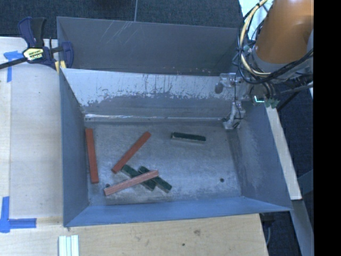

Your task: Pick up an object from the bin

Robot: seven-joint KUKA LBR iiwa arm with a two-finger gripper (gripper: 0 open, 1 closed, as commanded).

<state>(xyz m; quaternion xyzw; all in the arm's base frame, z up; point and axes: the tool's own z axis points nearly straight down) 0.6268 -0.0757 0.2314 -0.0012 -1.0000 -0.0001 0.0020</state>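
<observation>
Saw the hand [233, 120] low against the right wall of the grey bin [149, 47], near its back corner; could not tell whether apart or together. Noted a dark green bar [187, 137] lying flat near the hand, on its view-left side, not touching. Found farther left and frontward of the hand three red-brown sticks [131, 152], one crossing some dark green pieces [154, 181].
</observation>
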